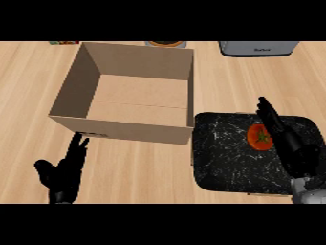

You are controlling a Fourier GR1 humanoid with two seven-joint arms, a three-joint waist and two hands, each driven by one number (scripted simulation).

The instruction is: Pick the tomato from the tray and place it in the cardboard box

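Observation:
A red tomato (pixel 259 137) with a green stem lies on the black marbled tray (pixel 225 158) at the right. My right hand (pixel 290 143) hovers over the tray just right of the tomato, fingers straight and pointing away from me, its edge close to the fruit. An open cardboard box (pixel 109 127) stands left of the tray, its inside bare. My left hand (pixel 65 170) rests open at the lower left, fingers up, in front of the box.
A grey appliance (pixel 258 48) sits at the far edge on the right. A round dish (pixel 165 44) and a small colourful item (pixel 64 42) peek in at the far edge behind the box. Wooden counter surrounds everything.

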